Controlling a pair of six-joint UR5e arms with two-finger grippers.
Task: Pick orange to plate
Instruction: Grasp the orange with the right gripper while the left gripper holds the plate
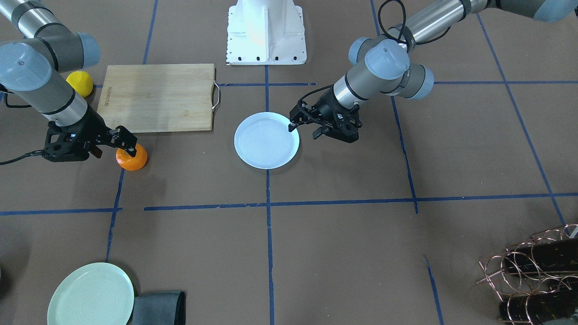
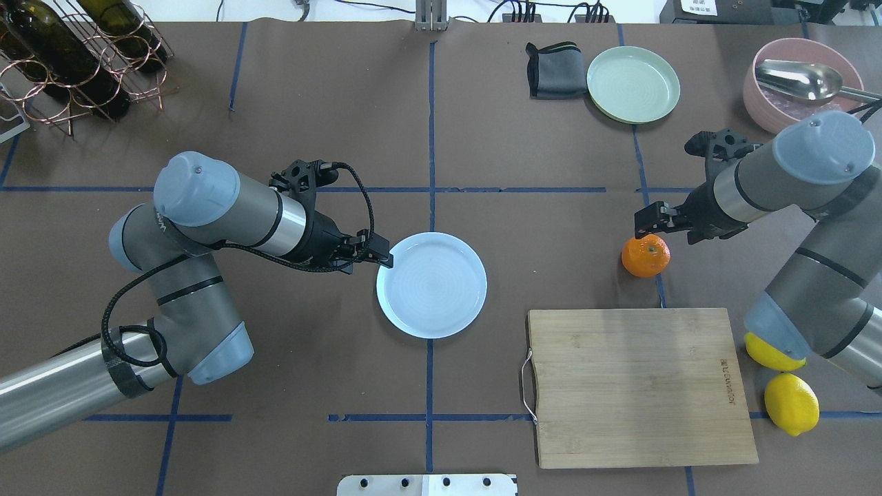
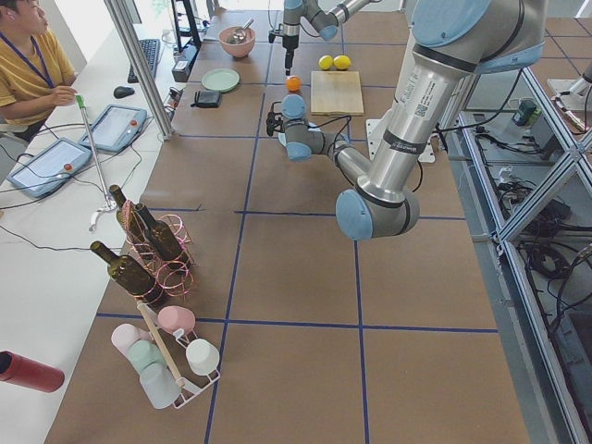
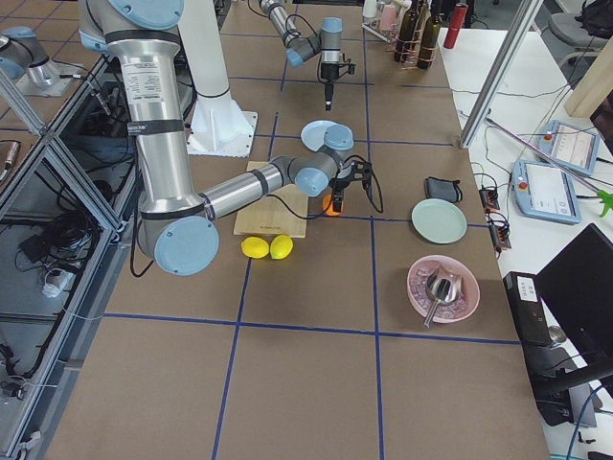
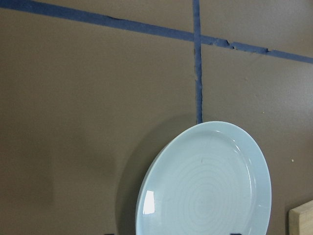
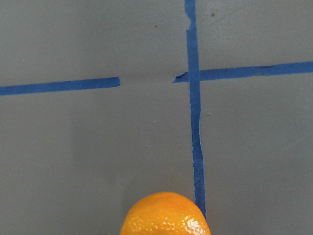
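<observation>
The orange (image 2: 645,255) lies on the table (image 2: 310,358) toward its right edge, well apart from the plate (image 2: 441,289) at the middle. The right gripper (image 1: 113,149) hangs just over the orange, jaws open. The left gripper (image 1: 306,130), jaws open, hovers at the plate's rim.

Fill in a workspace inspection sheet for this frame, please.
Surface: brown table with a blue tape grid.
Job's things: orange on the table near the cutting board; plate empty, mid-table.
Clutter: two lemons, green plate, dark cloth, pink bowl holding a spoon, bottle rack.
Grippers: right gripper open, just above the orange; left gripper open at the plate's rim.
Cables: black cable looped at the left wrist.
Surroundings: operator at a side desk.
</observation>
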